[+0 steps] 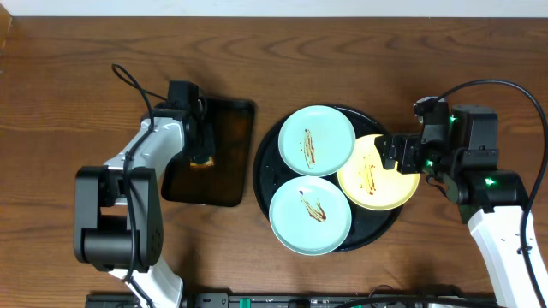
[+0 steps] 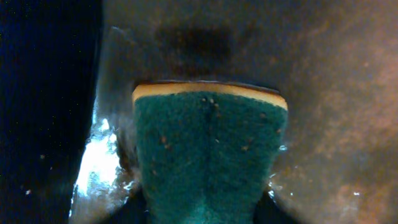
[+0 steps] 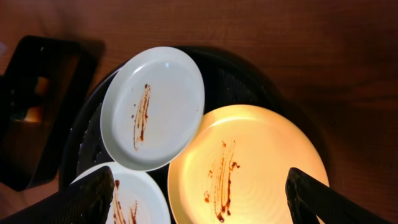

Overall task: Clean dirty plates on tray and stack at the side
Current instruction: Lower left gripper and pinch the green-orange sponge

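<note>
Three plates lie on the large round black tray. A mint plate is at the back, a second mint plate at the front, and a yellow plate to the right. All three have brown sauce streaks. My right gripper hovers open over the yellow plate's right edge. In the right wrist view its fingers spread wide above the yellow plate, with the back mint plate beyond. My left gripper is shut on a green and yellow sponge and holds it down on the rectangular tray.
A smaller rectangular black tray, wet and glossy, lies left of the round tray; it also shows in the right wrist view. Brown wooden table surrounds both trays. Cables run from both arms.
</note>
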You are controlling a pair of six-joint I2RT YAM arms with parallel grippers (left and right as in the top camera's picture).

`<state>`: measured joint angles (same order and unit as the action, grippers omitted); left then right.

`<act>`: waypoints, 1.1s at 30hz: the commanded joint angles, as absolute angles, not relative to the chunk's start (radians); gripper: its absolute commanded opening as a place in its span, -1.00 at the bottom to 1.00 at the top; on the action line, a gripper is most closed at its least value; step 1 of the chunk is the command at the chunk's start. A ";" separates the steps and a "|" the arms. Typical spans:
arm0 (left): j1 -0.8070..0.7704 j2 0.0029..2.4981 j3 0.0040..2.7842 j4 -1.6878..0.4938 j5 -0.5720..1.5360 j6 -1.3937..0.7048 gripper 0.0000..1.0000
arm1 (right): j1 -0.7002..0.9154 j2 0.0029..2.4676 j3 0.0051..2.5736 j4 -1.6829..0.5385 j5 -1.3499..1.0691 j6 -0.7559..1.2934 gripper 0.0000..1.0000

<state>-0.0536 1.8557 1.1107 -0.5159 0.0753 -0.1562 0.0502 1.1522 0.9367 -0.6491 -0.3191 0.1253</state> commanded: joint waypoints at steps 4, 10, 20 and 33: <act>-0.052 1.872 1.109 -0.514 0.122 -0.142 -0.85 | 0.056 1.152 0.956 -0.651 -0.330 0.118 0.73; -0.052 1.846 1.111 -0.517 0.123 -0.142 -0.86 | 0.056 1.152 0.956 -0.651 -0.329 0.118 0.74; -0.054 1.712 1.112 -0.522 0.153 -0.143 -0.85 | 0.056 1.152 0.956 -0.651 -0.318 0.118 0.74; -0.058 1.832 1.066 -0.506 0.153 -0.143 -0.81 | 0.056 1.152 0.955 -0.655 -0.303 0.118 0.75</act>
